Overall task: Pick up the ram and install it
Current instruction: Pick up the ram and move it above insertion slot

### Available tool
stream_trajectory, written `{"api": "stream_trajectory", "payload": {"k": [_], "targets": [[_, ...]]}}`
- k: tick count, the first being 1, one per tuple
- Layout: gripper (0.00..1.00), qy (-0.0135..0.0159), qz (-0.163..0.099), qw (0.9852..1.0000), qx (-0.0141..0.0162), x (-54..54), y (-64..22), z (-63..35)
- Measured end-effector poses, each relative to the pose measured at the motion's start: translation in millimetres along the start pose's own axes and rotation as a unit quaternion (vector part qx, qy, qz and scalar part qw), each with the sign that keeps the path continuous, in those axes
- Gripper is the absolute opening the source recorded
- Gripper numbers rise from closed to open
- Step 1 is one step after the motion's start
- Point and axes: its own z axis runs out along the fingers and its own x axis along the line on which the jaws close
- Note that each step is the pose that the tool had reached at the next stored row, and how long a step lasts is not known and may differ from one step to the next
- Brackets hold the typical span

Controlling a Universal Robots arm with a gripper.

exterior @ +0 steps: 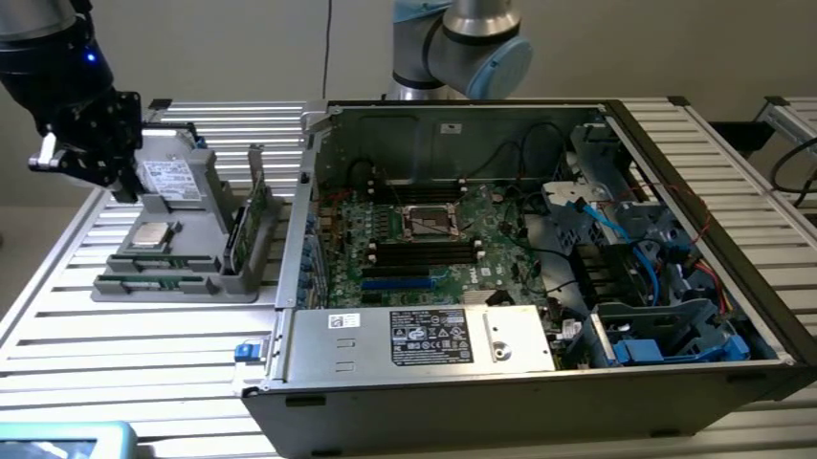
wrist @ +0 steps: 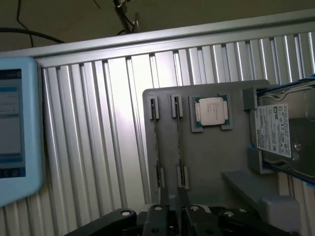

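Landmark: grey parts tray [exterior: 179,293] [wrist: 206,162] on slatted aluminium table [exterior: 128,382].

Above tray's far end, toward the exterior view's left: black gripper [exterior: 109,177] [wrist: 173,199]. Clear of tray, touching nothing. Jaws a crack apart, nothing between them.

In tray's near end: ram [exterior: 151,282] [wrist: 178,142]. Slim green stick on edge in grey clips, not yet picked up. Second like stick just beside it, in the next clip pair.

In tray's middle, just beside the ram clips: square silver processor chip [exterior: 153,234] [wrist: 210,112], flat in its green-cornered seat.

At tray's far end, past the chip: hard drive [exterior: 166,175] [wrist: 280,132], white label up.

Along tray's edge on the exterior view's right: larger upright green card [exterior: 259,206].

Just beside tray on that same side: open computer case [exterior: 383,402]. Inside, motherboard [exterior: 441,268] lying flat, black memory slots [exterior: 422,254] next to the central socket [exterior: 431,222].

Well apart from tray, at table's near corner on the exterior view's left: light-blue device [exterior: 57,442] [wrist: 15,128].

Far from tray, behind the case: arm's base joints [exterior: 460,43].
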Motion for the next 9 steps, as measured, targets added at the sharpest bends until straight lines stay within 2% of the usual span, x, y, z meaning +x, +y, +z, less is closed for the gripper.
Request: {"api": "stream_trajectory", "payload": {"k": [2,5,6,9], "targets": [[0.3,0.0,-0.003,1.0,0.0002,0.2,1.8,3.0],[0.36,0.0,-0.009,1.0,0.0002,0.6,4.2,8.4],[0.42,0.0001,-0.012,0.9999,0.0002,0.7,4.6,10.2],[0.42,0.0001,-0.02,0.9998,0.0003,0.7,4.9,15.6]]}}
